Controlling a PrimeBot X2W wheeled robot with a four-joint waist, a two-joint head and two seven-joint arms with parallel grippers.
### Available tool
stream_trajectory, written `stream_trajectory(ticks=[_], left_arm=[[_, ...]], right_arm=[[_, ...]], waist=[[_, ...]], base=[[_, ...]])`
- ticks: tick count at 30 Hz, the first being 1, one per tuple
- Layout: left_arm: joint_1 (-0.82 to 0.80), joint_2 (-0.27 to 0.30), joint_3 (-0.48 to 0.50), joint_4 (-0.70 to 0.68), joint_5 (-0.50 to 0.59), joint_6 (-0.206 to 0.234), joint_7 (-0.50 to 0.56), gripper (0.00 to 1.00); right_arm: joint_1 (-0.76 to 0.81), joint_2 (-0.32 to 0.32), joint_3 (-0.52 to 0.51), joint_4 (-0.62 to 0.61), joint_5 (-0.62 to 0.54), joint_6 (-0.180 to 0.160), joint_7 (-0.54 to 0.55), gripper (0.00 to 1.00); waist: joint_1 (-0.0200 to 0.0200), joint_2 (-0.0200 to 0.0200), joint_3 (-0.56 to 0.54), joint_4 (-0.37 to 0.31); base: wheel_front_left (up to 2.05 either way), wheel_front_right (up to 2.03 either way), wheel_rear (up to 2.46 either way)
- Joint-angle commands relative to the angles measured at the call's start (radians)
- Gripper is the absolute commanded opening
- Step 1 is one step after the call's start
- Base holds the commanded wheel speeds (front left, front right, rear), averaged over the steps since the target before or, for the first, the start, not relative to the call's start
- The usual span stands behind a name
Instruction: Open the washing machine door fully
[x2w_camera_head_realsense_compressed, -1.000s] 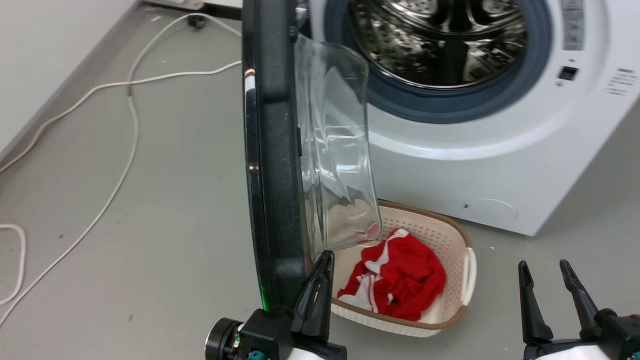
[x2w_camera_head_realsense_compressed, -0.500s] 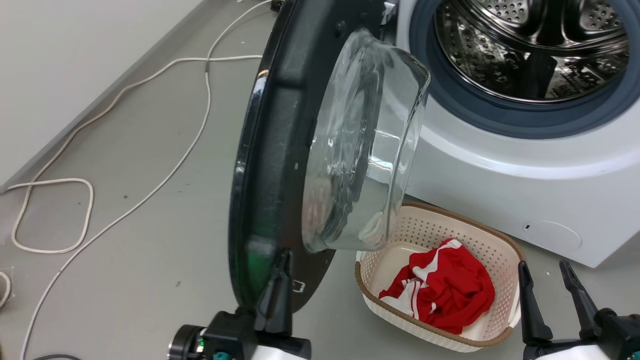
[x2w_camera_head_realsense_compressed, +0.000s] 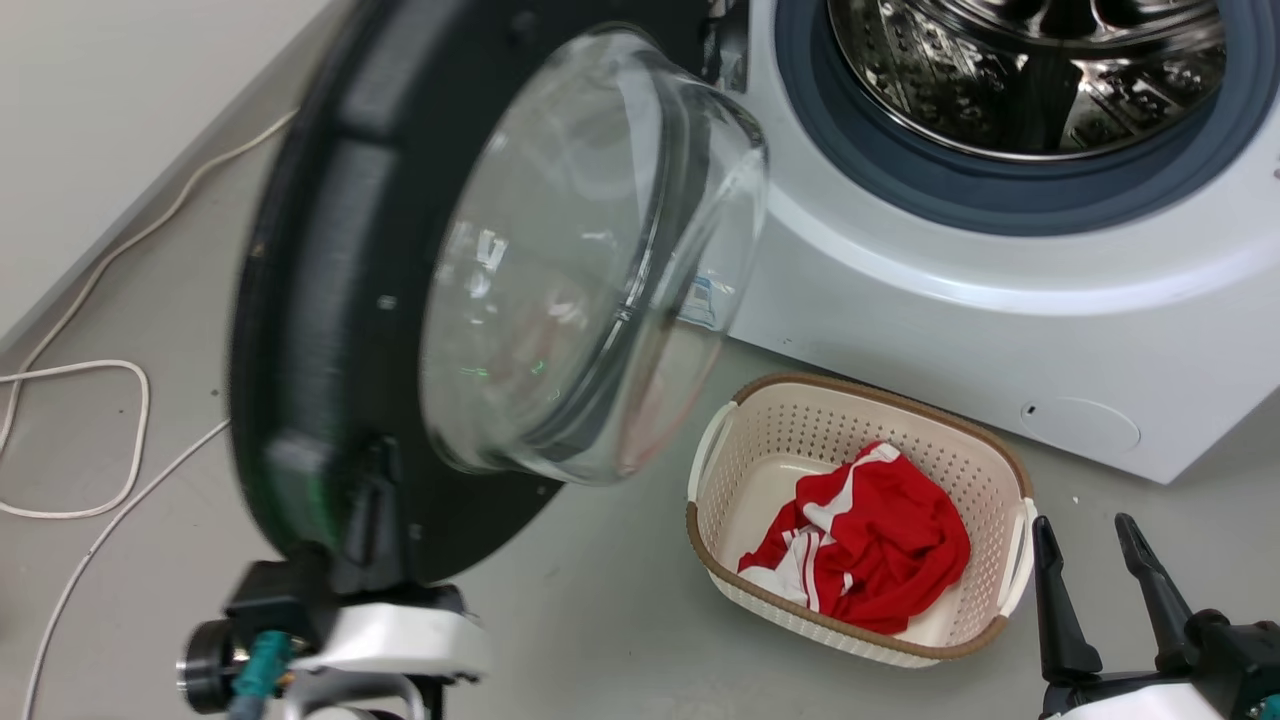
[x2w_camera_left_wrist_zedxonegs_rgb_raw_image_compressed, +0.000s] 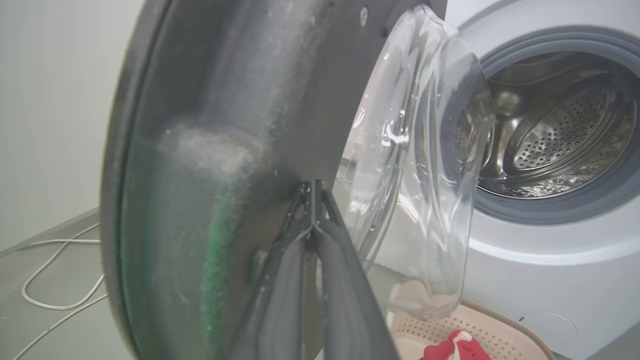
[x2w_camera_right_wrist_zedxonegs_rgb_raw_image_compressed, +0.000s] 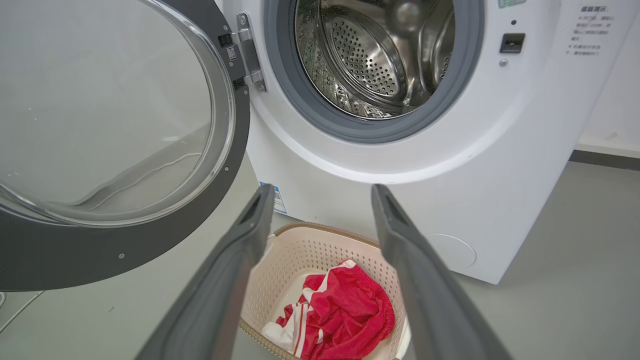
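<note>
The washing machine door (x2w_camera_head_realsense_compressed: 320, 250) is a black ring with a bulging clear glass bowl (x2w_camera_head_realsense_compressed: 560, 270), and it stands swung wide out to the left of the white machine (x2w_camera_head_realsense_compressed: 950, 330). My left gripper (x2w_camera_head_realsense_compressed: 372, 470) is shut, its fingertips pressed against the door's inner face near the lower rim. The left wrist view shows the closed fingers (x2w_camera_left_wrist_zedxonegs_rgb_raw_image_compressed: 320, 260) meeting the dark door (x2w_camera_left_wrist_zedxonegs_rgb_raw_image_compressed: 210, 125) beside the bowl. My right gripper (x2w_camera_head_realsense_compressed: 1085, 530) hangs open at the lower right, apart from everything. The right wrist view shows the right gripper (x2w_camera_right_wrist_zedxonegs_rgb_raw_image_compressed: 322, 190), the door (x2w_camera_right_wrist_zedxonegs_rgb_raw_image_compressed: 150, 245) and its metal hinge (x2w_camera_right_wrist_zedxonegs_rgb_raw_image_compressed: 248, 55).
The steel drum mouth with its grey rubber ring (x2w_camera_head_realsense_compressed: 1010, 195) is uncovered. A cream perforated basket (x2w_camera_head_realsense_compressed: 770, 395) holding a red and white garment (x2w_camera_head_realsense_compressed: 870, 540) sits on the grey floor before the machine. A white cable (x2w_camera_head_realsense_compressed: 120, 400) loops on the floor near the left wall.
The door has swung further open to the left, from edge-on to showing its inner face. My left gripper has moved left with it. The head camera has shifted; the right gripper is unchanged.
</note>
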Motion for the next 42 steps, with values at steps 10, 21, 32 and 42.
stream_trajectory(ticks=[10, 21, 32, 42], left_arm=[[-0.08, 0.047, 0.24, 0.106, -0.075, -0.055, -0.015, 0.0], [-0.223, 0.132, 0.337, 0.38, -0.117, -0.177, -0.014, 0.0], [-0.353, 0.201, 0.352, 0.582, -0.132, -0.248, -0.014, 0.0], [-0.266, 0.158, 0.407, 0.484, -0.077, -0.231, -0.014, 0.0]], right_arm=[[-0.03, 0.002, -0.004, -0.017, -0.012, -0.001, 0.017, 1.0], [-0.056, 0.002, 0.012, -0.02, -0.019, -0.001, 0.023, 1.0], [-0.068, 0.002, 0.011, -0.007, -0.017, -0.001, 0.018, 1.0], [-0.057, 0.002, 0.006, 0.013, 0.001, -0.001, 0.003, 1.0]], waist=[[-0.0001, 0.0, 0.058, -0.022], [-0.0001, 0.0, 0.086, -0.061], [-0.0001, 0.0, 0.092, -0.088], [-0.0001, 0.0, 0.059, -0.087]], base=[[0.0, 0.0, 0.0], [0.0, 0.0, 0.0], [0.0, 0.0, 0.0], [0.0, 0.0, 0.0]])
